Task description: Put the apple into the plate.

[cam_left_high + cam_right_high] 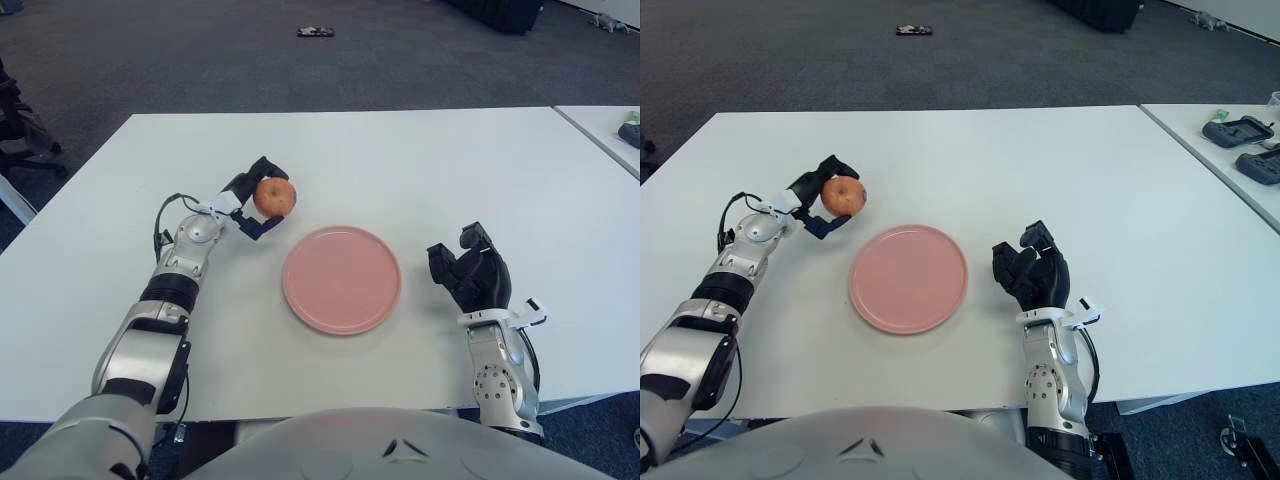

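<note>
The apple (274, 197) is in my left hand (250, 200). My fingers (262, 166) are wrapped tight around it, and it looks lifted a bit off the tabletop (420, 170). The pink plate (342, 279) has nothing on it. The apple is at about 10 o'clock from the plate, just past its rim. So I am at the carrying step. Next I should move the apple over the plate, go down softly, and let go. My right hand (472, 278) waits at 3 o'clock from the plate, fingers curled on nothing.
</note>
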`<move>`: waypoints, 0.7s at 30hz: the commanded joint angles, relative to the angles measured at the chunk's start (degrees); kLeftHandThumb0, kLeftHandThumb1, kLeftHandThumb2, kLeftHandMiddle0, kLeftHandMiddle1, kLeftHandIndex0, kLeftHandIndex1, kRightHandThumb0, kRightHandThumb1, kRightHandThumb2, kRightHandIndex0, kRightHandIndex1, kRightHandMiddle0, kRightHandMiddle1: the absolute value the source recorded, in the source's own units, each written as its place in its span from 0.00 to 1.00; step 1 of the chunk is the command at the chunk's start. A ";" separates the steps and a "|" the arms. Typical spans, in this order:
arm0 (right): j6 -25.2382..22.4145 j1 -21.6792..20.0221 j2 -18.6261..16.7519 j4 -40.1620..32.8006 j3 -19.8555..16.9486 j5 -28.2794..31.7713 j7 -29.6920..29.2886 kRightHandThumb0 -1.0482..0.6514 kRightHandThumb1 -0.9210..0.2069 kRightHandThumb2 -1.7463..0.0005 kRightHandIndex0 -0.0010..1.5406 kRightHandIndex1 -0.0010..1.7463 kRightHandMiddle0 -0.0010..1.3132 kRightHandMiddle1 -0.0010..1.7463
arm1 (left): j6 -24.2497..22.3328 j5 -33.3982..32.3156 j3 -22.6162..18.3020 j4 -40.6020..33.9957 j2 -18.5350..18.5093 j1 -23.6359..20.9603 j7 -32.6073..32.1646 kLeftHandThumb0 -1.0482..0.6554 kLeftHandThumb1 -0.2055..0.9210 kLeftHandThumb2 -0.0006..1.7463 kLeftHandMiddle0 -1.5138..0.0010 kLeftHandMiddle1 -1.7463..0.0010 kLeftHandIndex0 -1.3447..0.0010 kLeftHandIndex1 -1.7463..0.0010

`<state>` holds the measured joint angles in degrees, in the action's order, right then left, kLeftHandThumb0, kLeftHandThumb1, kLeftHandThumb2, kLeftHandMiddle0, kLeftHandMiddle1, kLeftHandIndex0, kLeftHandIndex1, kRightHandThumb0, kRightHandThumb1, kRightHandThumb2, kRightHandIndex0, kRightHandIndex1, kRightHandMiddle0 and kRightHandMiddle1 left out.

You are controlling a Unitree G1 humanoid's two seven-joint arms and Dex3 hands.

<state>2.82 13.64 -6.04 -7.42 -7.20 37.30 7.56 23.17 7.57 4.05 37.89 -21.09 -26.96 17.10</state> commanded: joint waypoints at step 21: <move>-0.77 -1.43 -1.91 0.20 -1.04 1.22 1.25 0.27 0.73 0.09 0.84 1.00 0.61 1.00 | -3.62 1.79 3.12 -38.17 0.57 16.50 1.89 0.31 0.36 0.83 0.14 0.00 0.48 0.00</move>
<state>2.02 13.45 -6.00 -7.41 -7.59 37.67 8.52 17.16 8.12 6.37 2.90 -20.13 -11.22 19.15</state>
